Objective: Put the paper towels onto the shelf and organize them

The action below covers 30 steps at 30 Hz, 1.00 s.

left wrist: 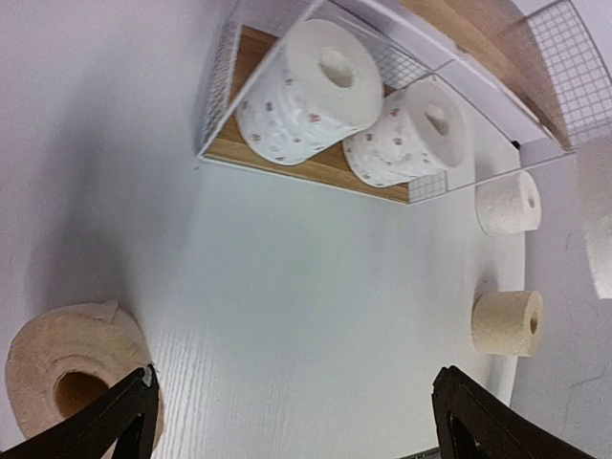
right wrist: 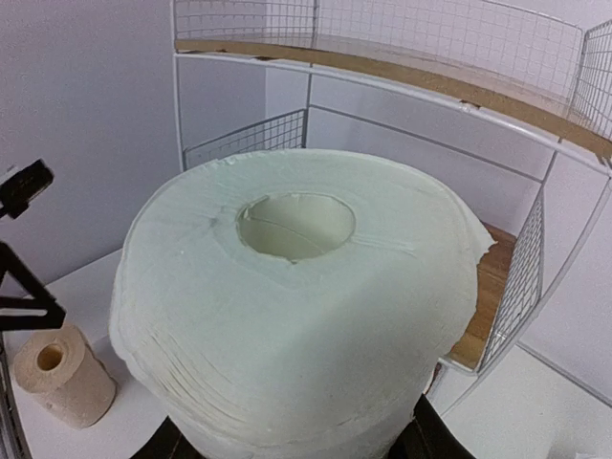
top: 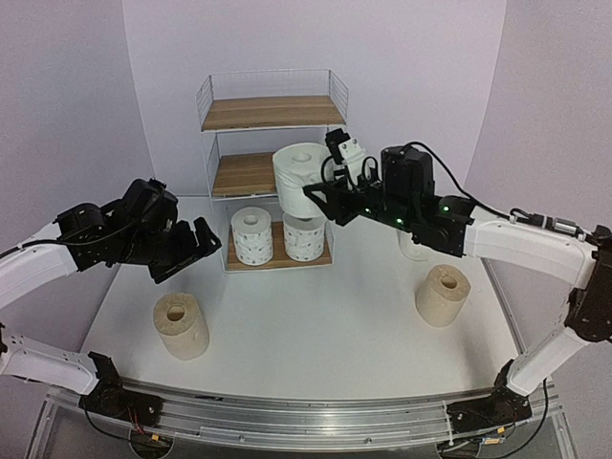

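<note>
The shelf (top: 273, 113) stands at the back edge of the table (top: 316, 335), about the middle. The right gripper (top: 316, 198) has its jaws pinching a white roll (top: 301, 170) low on its sides. It holds the roll upright, core up, at the front right corner of the middle board. From here I can't tell whether its base touches the wood.

Straight below, on the bottom board, the dotted rolls stand on end side by side, one to the left (top: 252, 235) and one to the right (top: 304, 239), close together.

The left gripper (top: 196, 251) hangs over the left side of the table, just off the shelf's front left corner, with its jaws spread wide. Nearer the front left corner a tan roll (top: 180, 325) stands on end. A second tan roll (top: 443, 295) sits by the right edge. A second white roll (left wrist: 508, 203) is on the table to the right of the shelf, half hidden behind the right arm.
</note>
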Tool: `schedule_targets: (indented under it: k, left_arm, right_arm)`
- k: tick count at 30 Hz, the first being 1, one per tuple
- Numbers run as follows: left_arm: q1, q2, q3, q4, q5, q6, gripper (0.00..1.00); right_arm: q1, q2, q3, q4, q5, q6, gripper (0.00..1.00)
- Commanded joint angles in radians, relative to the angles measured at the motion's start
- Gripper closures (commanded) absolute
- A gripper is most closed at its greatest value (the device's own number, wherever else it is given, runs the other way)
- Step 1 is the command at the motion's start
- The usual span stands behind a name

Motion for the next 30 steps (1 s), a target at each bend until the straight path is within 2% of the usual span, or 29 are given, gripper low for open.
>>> schedule_targets:
  k: [1,8,13,30]
  left_arm:
    - [-0.002,-0.072,-0.038,-0.102,-0.109,-0.111,0.00]
    - [-0.002,-0.097,-0.053,-0.180,-0.127,-0.156,0.00]
    - [-0.002,-0.112,-0.076,-0.159,-0.121,-0.161,0.00]
    - [-0.002,-0.145,-0.112,-0.182,-0.118,-0.214,0.00]
  right_arm:
    - [0.000,0.103,0.146,0.073,0.135,-0.049,1.00]
    - [0.000,0.212,0.258,0.111,0.231,-0.067,1.00]
    - [-0.001,0.248,0.269,0.180,0.269,-0.050,1.00]
    - [-0.024,0.441,0.420,0.239,0.459,-0.013,1.00]
